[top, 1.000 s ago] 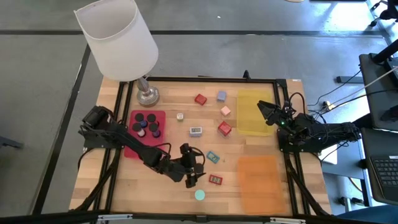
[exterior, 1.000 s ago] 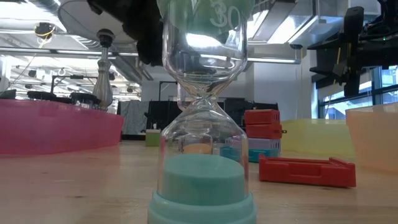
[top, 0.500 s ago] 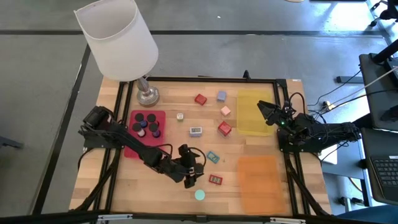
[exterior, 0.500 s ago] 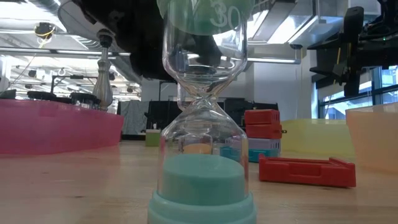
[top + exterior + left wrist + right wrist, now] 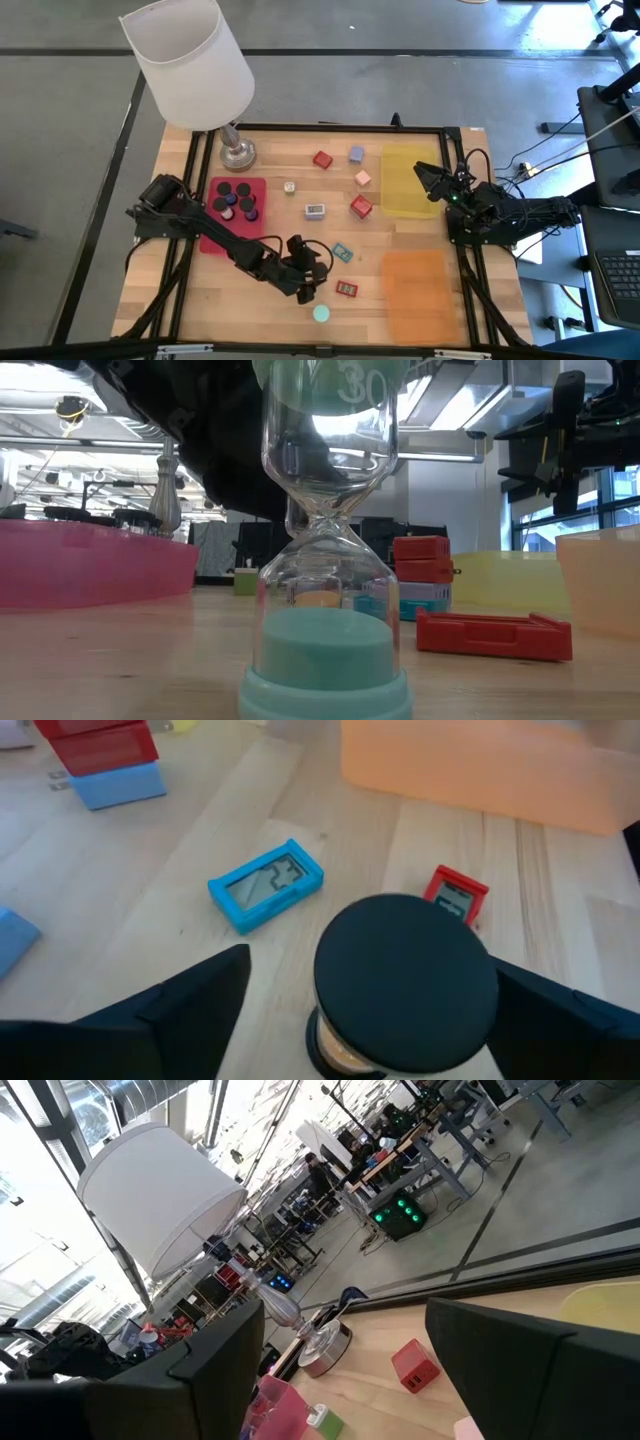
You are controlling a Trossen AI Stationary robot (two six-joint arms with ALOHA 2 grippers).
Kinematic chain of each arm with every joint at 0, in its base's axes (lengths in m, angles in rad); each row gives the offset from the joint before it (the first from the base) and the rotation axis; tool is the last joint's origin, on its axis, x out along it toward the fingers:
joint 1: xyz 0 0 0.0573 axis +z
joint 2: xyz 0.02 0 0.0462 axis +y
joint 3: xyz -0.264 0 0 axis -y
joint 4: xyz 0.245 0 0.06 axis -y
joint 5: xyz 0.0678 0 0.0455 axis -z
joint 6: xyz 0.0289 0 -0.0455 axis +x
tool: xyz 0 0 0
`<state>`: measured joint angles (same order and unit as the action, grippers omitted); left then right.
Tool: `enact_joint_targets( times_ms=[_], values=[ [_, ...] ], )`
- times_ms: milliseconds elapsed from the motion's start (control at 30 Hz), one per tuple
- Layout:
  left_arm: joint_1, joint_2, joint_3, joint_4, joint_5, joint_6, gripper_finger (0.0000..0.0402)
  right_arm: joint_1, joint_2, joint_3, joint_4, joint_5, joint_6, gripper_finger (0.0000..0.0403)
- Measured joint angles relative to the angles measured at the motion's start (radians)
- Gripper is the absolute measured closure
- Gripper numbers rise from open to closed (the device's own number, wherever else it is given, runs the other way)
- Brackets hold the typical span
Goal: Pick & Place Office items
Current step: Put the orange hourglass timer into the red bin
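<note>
Change: the left arm has eased lower since the earlier frames; in the low view its dark bulk now fills more of the space behind the glass.
Left gripper (image 5: 400,1010): fingers spread wide on either side of a black-capped timer (image 5: 405,982), not touching it.
Black-capped timer: round matte cap, standing upright on the wooden table (image 5: 280,310).
Teal hourglass (image 5: 325,550): clear pinched glass, teal sand and base, near the table's front edge.
Flat pieces: teal rectangle (image 5: 266,885) and red rectangle (image 5: 458,896), both with small screens, just beyond the timer.
Right gripper (image 5: 425,177): parked over the yellow mat (image 5: 405,190), fingers apart.
</note>
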<state>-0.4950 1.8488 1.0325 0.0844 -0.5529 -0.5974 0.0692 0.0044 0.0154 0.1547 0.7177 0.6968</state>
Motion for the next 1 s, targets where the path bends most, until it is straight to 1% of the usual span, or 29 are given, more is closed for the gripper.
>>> enact_joint_targets(
  times_ms=[367, 433, 500, 600, 667, 867, 1000],
  values=[
    [0.000, 0.000, 0.000, -0.001, -0.006, -0.001, 0.0184, 0.000, 0.000, 0.000, 0.000, 0.000, 0.000, 0.0121],
    [0.000, 0.000, 0.000, -0.001, -0.007, -0.012, 0.0202, 0.000, 0.000, 0.000, 0.000, 0.000, 0.000, 0.0121],
    [0.000, -0.006, 0.000, -0.003, -0.011, -0.061, 0.0205, 0.000, 0.000, 0.000, 0.000, 0.000, 0.000, 0.0121],
    [0.007, -0.034, 0.000, 0.000, -0.040, -0.168, 0.0205, 0.000, 0.000, 0.000, 0.000, 0.000, 0.000, 0.0121],
    [0.015, -0.057, 0.000, -0.001, -0.068, -0.207, 0.0205, 0.000, 0.000, 0.000, 0.000, 0.000, 0.000, 0.0121],
    [0.019, -0.141, 0.000, -0.049, -0.170, -0.196, 0.0199, 0.000, 0.000, 0.000, 0.000, 0.000, 0.000, 0.0121],
    [0.006, -0.229, 0.000, -0.161, -0.195, -0.225, 0.0202, 0.000, 0.000, 0.000, 0.000, 0.000, 0.000, 0.0121]
  ],
)
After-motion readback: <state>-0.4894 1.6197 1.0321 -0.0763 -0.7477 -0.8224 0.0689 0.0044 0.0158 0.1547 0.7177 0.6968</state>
